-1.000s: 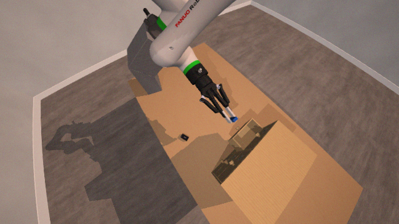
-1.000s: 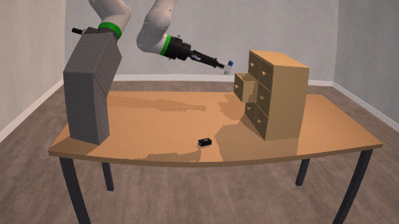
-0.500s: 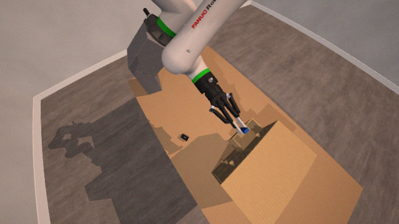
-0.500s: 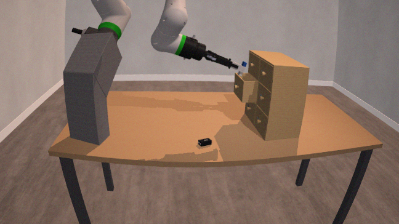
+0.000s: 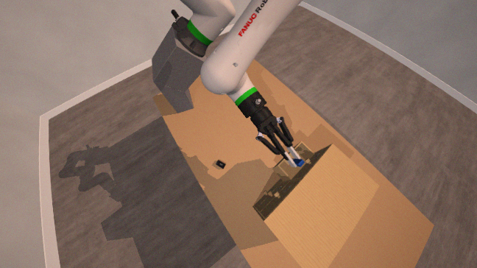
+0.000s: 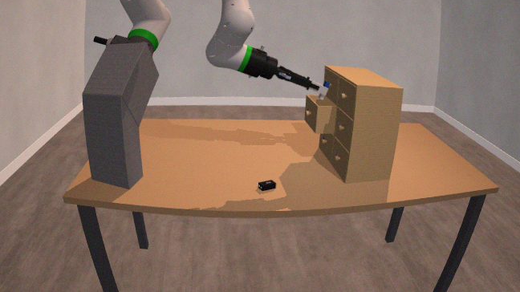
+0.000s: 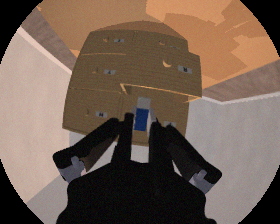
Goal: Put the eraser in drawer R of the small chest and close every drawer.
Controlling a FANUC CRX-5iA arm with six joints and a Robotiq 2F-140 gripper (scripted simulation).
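Observation:
The small wooden chest (image 6: 361, 123) stands on the right part of the table, its drawer fronts facing left. One drawer (image 6: 319, 113) in the second row is pulled out; it also shows in the top view (image 5: 294, 160). My gripper (image 6: 322, 85) is shut on the blue and white eraser (image 6: 327, 84) and holds it just above the open drawer, close to the chest's front. In the top view the gripper (image 5: 296, 161) and the eraser (image 5: 299, 162) are over the drawer. In the wrist view the eraser (image 7: 141, 117) sits between the fingers, with the chest ahead. The drawer labels are too small to read.
A small black block (image 6: 266, 184) lies on the table near the front edge, left of the chest; it also shows in the top view (image 5: 220, 163). The grey robot pedestal (image 6: 116, 115) stands at the table's left end.

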